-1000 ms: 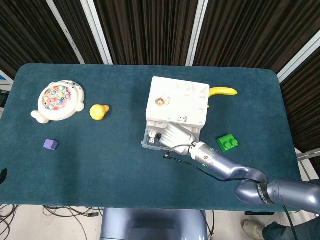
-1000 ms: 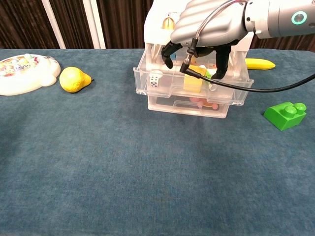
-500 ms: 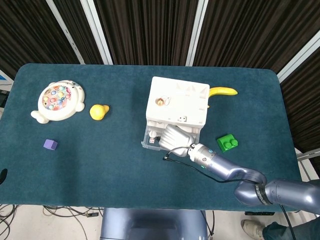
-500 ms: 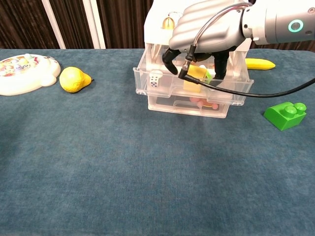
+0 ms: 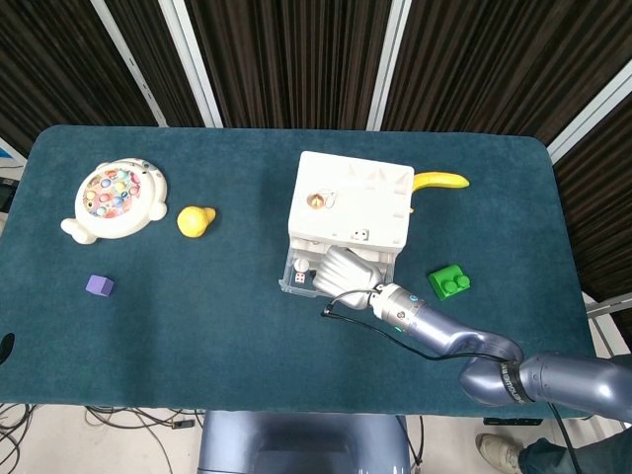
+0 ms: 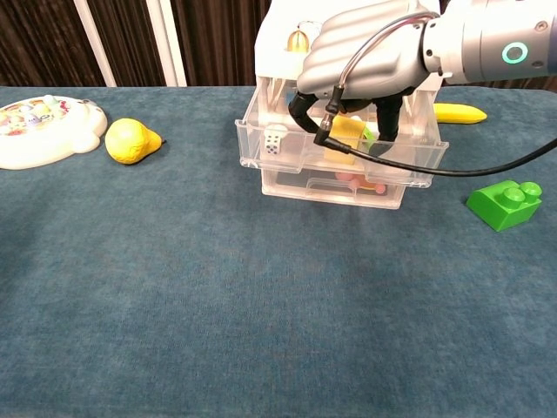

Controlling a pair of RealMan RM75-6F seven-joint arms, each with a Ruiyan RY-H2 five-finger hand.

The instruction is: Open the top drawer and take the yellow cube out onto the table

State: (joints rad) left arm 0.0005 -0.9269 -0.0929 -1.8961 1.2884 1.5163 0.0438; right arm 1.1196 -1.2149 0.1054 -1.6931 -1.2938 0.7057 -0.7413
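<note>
The white drawer cabinet [image 5: 351, 202] stands mid-table with its clear top drawer [image 6: 258, 148] pulled out toward me. My right hand [image 6: 365, 57] hangs over the open drawer, its dark fingertips [image 6: 388, 122] dipping inside. The yellow cube [image 6: 348, 135] sits tilted between the fingers and looks lifted a little off the drawer floor, so the hand grips it. From the head view the right hand [image 5: 346, 269] covers the drawer and hides the cube. A black cable loops off the wrist in front of the drawer. Of my left hand only a dark fingertip shows, at the head view's left edge.
A white die [image 6: 275, 141] lies at the drawer's left end. The shut lower drawer [image 6: 352, 181] holds pink items. A green brick [image 6: 506, 203] and a banana [image 6: 457, 112] lie to the right. At left are a yellow toy [image 6: 129, 140], a fishing-game toy [image 5: 112, 198] and a purple cube [image 5: 99, 286].
The right hand's fingers have closed in on the yellow cube, which has tilted and risen slightly inside the drawer. The drawer itself has stayed put.
</note>
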